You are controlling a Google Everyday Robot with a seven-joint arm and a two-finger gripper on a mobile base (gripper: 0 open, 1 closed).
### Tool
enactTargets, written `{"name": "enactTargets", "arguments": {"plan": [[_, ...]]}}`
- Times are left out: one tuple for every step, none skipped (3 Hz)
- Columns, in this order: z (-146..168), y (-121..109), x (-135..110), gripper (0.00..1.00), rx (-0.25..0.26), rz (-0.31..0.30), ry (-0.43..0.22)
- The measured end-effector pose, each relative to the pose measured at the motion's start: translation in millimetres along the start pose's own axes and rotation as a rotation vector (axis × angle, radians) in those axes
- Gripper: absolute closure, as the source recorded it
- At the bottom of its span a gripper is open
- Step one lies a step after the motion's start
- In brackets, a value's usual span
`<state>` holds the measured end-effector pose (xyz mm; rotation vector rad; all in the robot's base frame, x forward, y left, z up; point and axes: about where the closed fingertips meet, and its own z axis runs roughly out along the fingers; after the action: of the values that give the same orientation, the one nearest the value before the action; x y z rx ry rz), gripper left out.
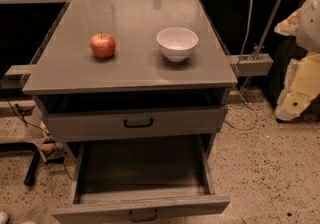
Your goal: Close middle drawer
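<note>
The middle drawer (142,207) is pulled far out at the bottom of the view. Its low grey front carries a small black loop handle (142,215), and its deep grey box (142,165) looks empty. Above it, the taller-fronted top drawer (135,124) with a wider black handle stands slightly out from the cabinet. My gripper (294,103) hangs on the cream and white arm at the right edge, well to the right of the cabinet, touching nothing. The lowest drawer is hidden under the open one.
A red apple (103,45) and a white bowl (177,43) sit on the grey cabinet top (130,70). Cables and a metal frame (255,53) stand behind right. A dark object (32,168) lies on the speckled floor at left.
</note>
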<state>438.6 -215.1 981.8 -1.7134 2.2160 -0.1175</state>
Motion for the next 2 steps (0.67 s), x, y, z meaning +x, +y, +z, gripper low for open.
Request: {"name": "enactTargets", "arguments": {"plan": [[0.0,0.0,0.0,0.00,0.000,0.000,0.000],[0.0,0.0,0.0,0.20,0.000,0.000,0.000]]}}
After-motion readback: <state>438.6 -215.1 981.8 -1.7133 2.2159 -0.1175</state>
